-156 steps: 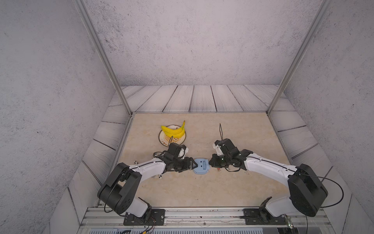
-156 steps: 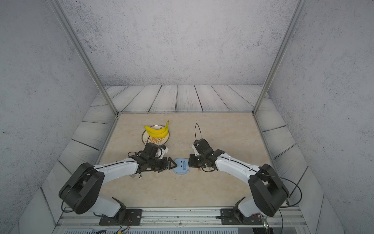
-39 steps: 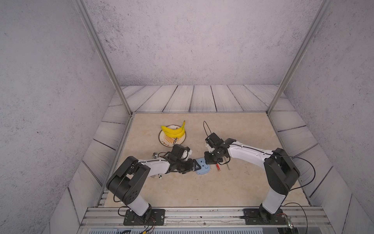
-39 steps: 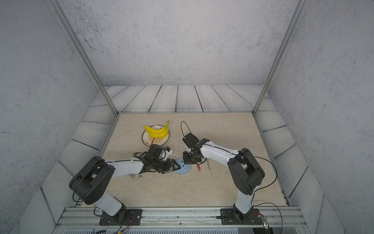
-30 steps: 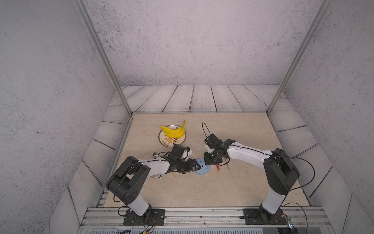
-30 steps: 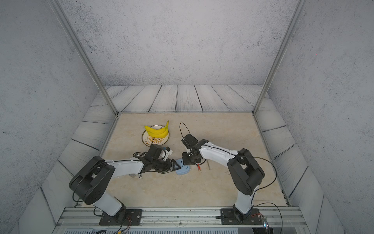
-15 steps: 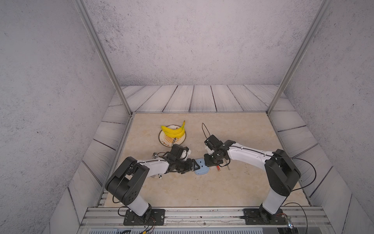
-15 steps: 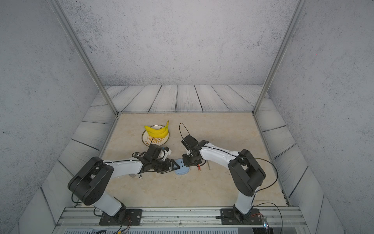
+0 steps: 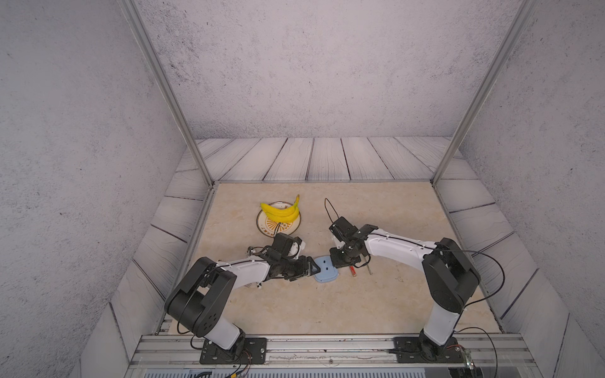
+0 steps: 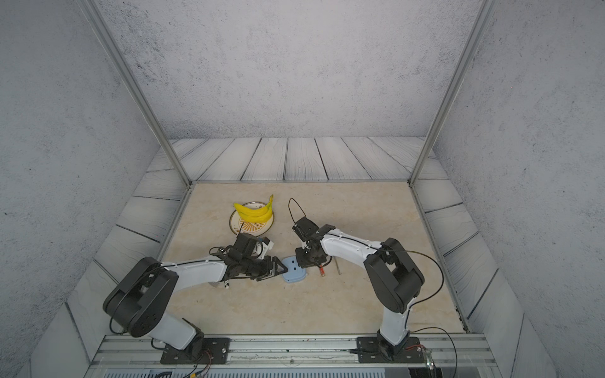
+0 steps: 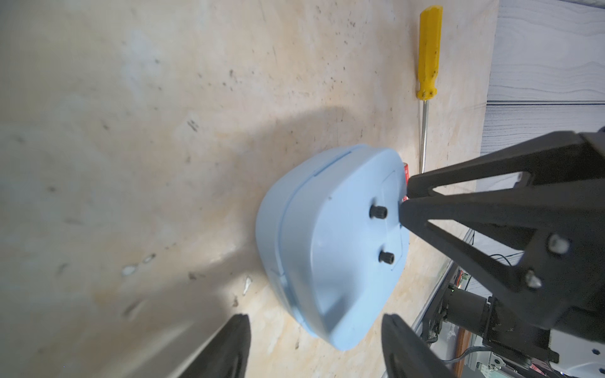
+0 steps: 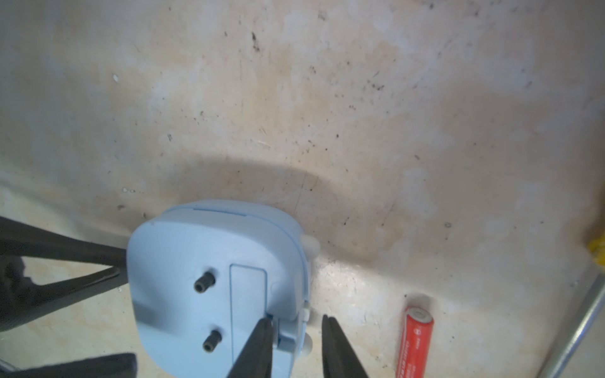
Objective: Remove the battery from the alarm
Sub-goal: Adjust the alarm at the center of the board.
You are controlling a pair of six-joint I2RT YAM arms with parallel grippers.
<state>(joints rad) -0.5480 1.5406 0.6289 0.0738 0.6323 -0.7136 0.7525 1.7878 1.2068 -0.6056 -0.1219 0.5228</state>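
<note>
The light-blue alarm (image 9: 325,269) (image 10: 294,269) lies face down on the beige table, its plain back with two black knobs up (image 12: 216,281) (image 11: 330,235). The red battery (image 12: 415,340) lies loose on the table just right of the alarm (image 9: 352,270) (image 10: 322,271). My right gripper (image 12: 296,322) (image 9: 339,263) stands narrowly open over the alarm's right edge. One finger rests at the corner of the battery cover (image 12: 247,294), the other hangs outside the rim. My left gripper (image 11: 316,317) (image 9: 312,270) is open, and the alarm's left corner reaches between its fingers.
A yellow-handled screwdriver (image 11: 429,52) lies beyond the battery, its shaft (image 9: 369,268) showing beside the right arm. A patterned plate (image 9: 263,227) with bananas (image 9: 281,211) stands behind the left arm. Metal frame posts rise at the table's back corners.
The right gripper's jaws have parted a little at the alarm's edge. Both arms and the alarm have hardly shifted.
</note>
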